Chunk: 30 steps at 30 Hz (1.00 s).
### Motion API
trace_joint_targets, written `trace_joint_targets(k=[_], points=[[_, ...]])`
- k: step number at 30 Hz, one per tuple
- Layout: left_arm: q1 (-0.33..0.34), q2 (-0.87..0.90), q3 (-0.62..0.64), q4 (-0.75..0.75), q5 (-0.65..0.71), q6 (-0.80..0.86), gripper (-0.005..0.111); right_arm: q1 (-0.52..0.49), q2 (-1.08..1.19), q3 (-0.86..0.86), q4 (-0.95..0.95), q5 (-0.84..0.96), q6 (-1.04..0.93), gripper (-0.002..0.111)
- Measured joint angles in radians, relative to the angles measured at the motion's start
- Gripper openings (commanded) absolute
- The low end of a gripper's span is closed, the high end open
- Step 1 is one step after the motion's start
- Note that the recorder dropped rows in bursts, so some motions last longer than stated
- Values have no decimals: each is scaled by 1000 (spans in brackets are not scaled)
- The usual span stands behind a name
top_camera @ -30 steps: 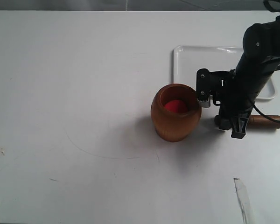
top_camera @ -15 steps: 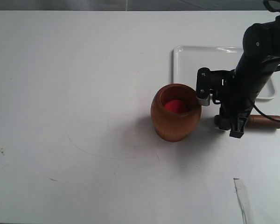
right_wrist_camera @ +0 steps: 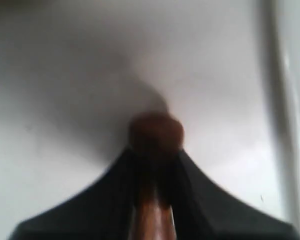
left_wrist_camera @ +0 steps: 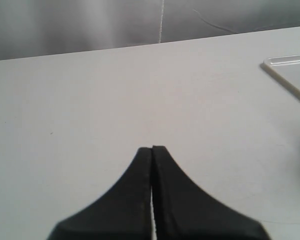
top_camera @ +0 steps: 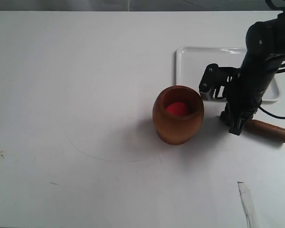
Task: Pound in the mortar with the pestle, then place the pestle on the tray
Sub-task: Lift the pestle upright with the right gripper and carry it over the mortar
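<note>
The brown wooden mortar point(top_camera: 178, 115) stands upright mid-table with a red ball point(top_camera: 178, 109) inside. To its right, my right gripper point(top_camera: 236, 124) is shut on the dark-brown pestle point(top_camera: 269, 130), whose free end slants down to the right near the table. In the right wrist view the pestle point(right_wrist_camera: 155, 150) runs between the black fingers point(right_wrist_camera: 200, 190), its knob past the tips. The white tray point(top_camera: 192, 64) lies behind the gripper, partly hidden by the arm. My left gripper point(left_wrist_camera: 152, 150) is shut on nothing above bare table; it does not show in the exterior view.
A strip of clear tape point(top_camera: 246, 199) lies near the front right of the table. A faint curved scratch point(top_camera: 99, 154) marks the surface in front of the mortar. The tray's corner point(left_wrist_camera: 290, 72) shows in the left wrist view.
My right gripper has closed on the pestle and tilted; the pestle's free end swung down to the right. The mortar and left gripper have not moved.
</note>
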Motion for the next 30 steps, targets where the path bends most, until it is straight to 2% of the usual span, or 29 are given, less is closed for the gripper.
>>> trace_joint_targets(k=[6, 12, 19, 26, 30], points=[[0, 0, 0, 0, 0, 0, 0, 22, 2, -2, -104, 14, 169, 0], [0, 0, 0, 0, 0, 0, 0, 22, -12, 5, -187, 19, 226, 0], [0, 0, 0, 0, 0, 0, 0, 18, -141, 46, -203, -5, 256, 0], [0, 0, 0, 0, 0, 0, 0, 18, -476, 46, -56, -216, 283, 0], [0, 0, 0, 0, 0, 0, 0, 18, -662, 46, 187, -435, 271, 0]])
